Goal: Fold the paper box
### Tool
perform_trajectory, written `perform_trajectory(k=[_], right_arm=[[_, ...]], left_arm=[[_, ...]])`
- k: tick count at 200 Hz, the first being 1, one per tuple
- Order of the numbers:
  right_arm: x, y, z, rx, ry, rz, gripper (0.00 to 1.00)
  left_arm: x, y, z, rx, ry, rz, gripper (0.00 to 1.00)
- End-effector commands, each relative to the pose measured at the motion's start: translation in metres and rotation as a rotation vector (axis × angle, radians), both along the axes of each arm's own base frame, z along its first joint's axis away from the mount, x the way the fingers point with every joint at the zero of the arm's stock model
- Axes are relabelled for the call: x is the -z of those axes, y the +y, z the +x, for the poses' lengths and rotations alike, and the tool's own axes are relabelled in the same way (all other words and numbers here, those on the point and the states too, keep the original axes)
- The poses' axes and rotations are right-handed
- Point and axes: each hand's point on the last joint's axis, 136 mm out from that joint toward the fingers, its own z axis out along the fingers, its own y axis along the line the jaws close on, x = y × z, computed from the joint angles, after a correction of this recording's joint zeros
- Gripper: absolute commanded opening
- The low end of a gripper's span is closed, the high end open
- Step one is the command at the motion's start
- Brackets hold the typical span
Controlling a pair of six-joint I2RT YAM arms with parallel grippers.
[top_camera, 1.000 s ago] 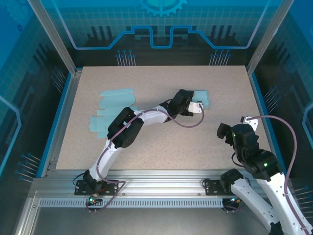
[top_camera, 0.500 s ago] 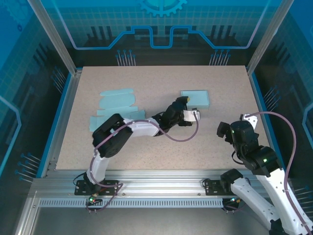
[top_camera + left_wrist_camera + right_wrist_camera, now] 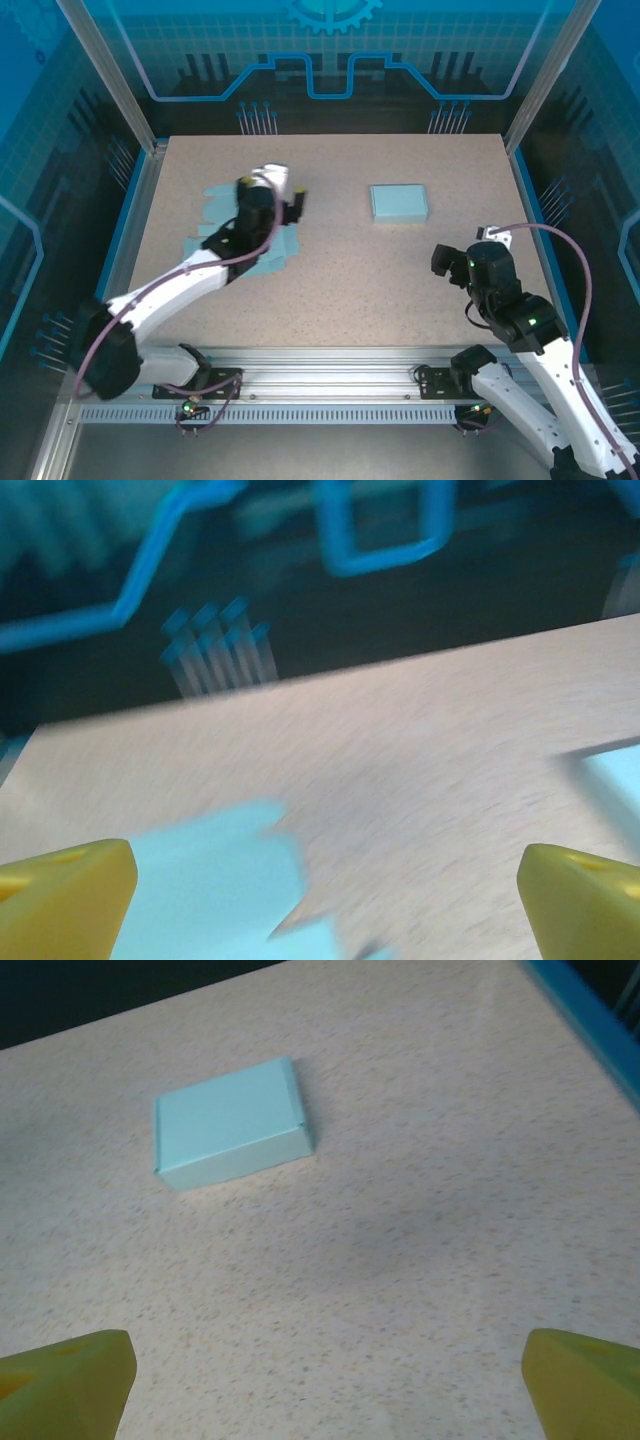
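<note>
**Left arm swings from the box to the flat paper**

The box [image 3: 399, 203] sits folded at the upper right of the counter [image 3: 340, 300], and the flat paper [image 3: 270, 255] lies at the upper left. The paper looks thin and light, so it will likely bend and slide; best to pinch a flap at its edge, softly. Half a second ago the left gripper [image 3: 296, 204] was right by the box. Now it hangs over the flat paper, wide and holding nothing. The right gripper [image 3: 447, 263], at the lower right, is wide too.
</note>
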Motion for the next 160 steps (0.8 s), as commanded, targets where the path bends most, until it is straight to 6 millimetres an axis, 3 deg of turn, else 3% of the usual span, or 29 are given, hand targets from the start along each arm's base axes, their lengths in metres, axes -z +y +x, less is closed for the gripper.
perform_trajectory(k=[1,27,63,70,98,113,144,160], right_arm=[[-0.003,0.040,0.022,-0.164,-0.033,0.096,0.97],[0.007,0.085,0.044,-0.307,0.024,0.205,0.84],[0.038,0.141,0.067,-0.446,0.175,0.258,0.71],[0.033,0.154,0.073,-0.474,0.172,0.252,0.70],[0.054,0.205,0.088,-0.548,0.261,0.170,0.66],[0.073,0.232,0.097,-0.573,0.335,0.119,0.60],[0.116,0.281,0.115,-0.624,0.477,0.045,0.39],[0.133,0.307,0.122,-0.666,0.512,0.066,0.36]], left_arm=[[0.046,0.064,-0.041,-0.231,0.123,-0.259,0.99],[0.054,0.105,-0.066,-0.309,0.085,-0.382,0.99],[0.065,0.132,-0.087,-0.392,0.081,-0.376,0.99],[0.069,0.135,-0.089,-0.403,0.086,-0.368,0.99],[0.082,0.140,-0.095,-0.434,0.099,-0.359,0.99],[0.087,0.142,-0.096,-0.439,0.101,-0.358,0.99],[0.091,0.142,-0.095,-0.434,0.106,-0.350,0.99],[0.093,0.143,-0.096,-0.433,0.114,-0.335,0.99]])
